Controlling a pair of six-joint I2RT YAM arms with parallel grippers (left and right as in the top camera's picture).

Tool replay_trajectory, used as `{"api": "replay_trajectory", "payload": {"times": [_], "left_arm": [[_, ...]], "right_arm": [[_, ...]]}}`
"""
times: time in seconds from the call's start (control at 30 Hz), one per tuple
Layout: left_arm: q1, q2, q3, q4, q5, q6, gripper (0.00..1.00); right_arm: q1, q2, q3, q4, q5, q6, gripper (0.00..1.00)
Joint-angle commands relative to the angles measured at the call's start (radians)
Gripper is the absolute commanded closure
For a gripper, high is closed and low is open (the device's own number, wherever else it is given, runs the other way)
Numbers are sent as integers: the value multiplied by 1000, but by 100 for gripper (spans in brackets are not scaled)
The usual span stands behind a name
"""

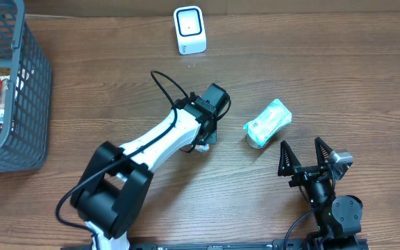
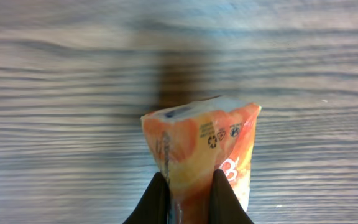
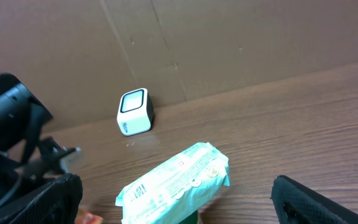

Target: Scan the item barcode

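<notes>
Left gripper (image 2: 188, 186) clamped on the orange packet (image 2: 197, 137); carry it gently, barcode turned toward the scanner (image 1: 189, 30) at twelve o'clock; right gripper (image 1: 300, 144) spread wide.

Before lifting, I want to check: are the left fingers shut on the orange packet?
Shut. The left fingers pinch the orange packet from both sides.

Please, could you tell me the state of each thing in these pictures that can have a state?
left gripper: shut on the orange packet.
orange packet: held, pinched at one end.
right gripper: open, empty.
green pack: lying down, label up, not held.
scanner: standing upright, nothing in front of it.
basket: upright, holds several small items.
</notes>
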Motion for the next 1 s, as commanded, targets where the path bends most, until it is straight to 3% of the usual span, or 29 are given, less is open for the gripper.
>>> {"api": "replay_trajectory", "payload": {"times": [0.0,0.1,0.33,0.67,0.73,0.8,0.9,0.97], "left_arm": [[5,-97,47,-23,-168,71,96],[3,-113,47,-62,-251,124,96],[-26,-82,46,-208,-559,93,96],[-124,22,45,-207,-701,92,96],[-127,28,47,-225,-702,42,96],[-109,10,70,-289,-633,-107,96],[-48,-19,126,-288,-483,-10,96],[0,-30,161,-285,-413,103,90]], "right_arm": [[-8,-6,-11,6,12,1,0],[-8,-6,-11,6,12,1,0],[-8,-6,-11,6,12,1,0],[-8,-6,-11,6,12,1,0],[-8,-6,-11,6,12,1,0],[-8,-6,-11,6,12,1,0],[-8,-6,-11,6,12,1,0],[-8,-6,-11,6,12,1,0]]}}
